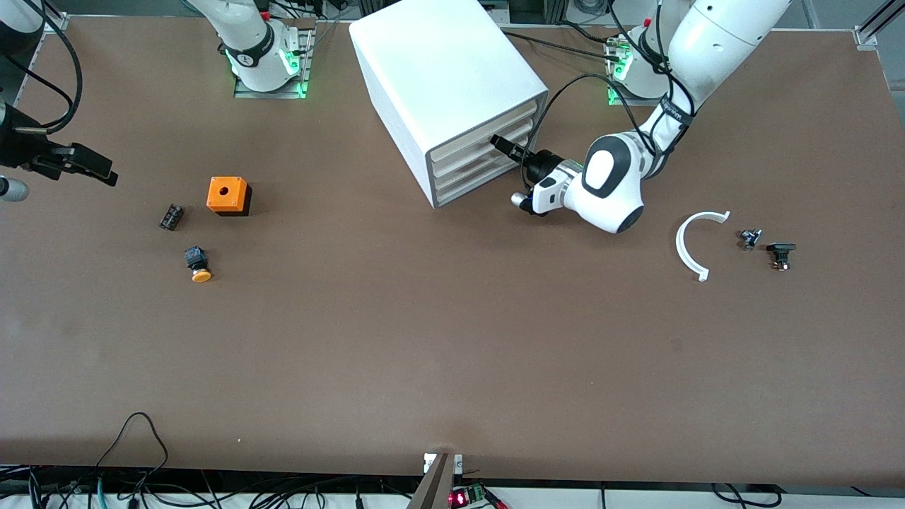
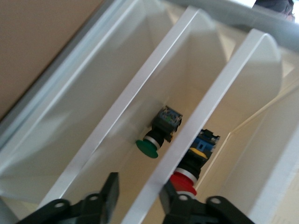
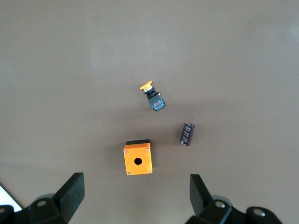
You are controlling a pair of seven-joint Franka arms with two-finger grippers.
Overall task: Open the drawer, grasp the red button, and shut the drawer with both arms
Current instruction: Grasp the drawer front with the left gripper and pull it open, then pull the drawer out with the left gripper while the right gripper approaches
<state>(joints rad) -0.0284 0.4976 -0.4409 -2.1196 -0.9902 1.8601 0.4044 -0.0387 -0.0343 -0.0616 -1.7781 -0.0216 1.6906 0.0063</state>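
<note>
Two arms work over the bench (image 1: 452,353). The left hand (image 1: 503,145) is at the cabinet's (image 1: 445,85) drawer fronts, its fingers (image 2: 110,193) spread either side of one drawer's (image 2: 187,135) cream front strip. Inside that drawer lies the red button (image 2: 187,179) (cap toward the hand), with a green button (image 2: 156,137) in the drawer beside it. The right hand (image 1: 85,166) waits, fingers wide apart, above the right arm's end, over an orange box (image 3: 138,157), an orange button (image 3: 152,95) and a dark cylinder (image 3: 188,134).
</note>
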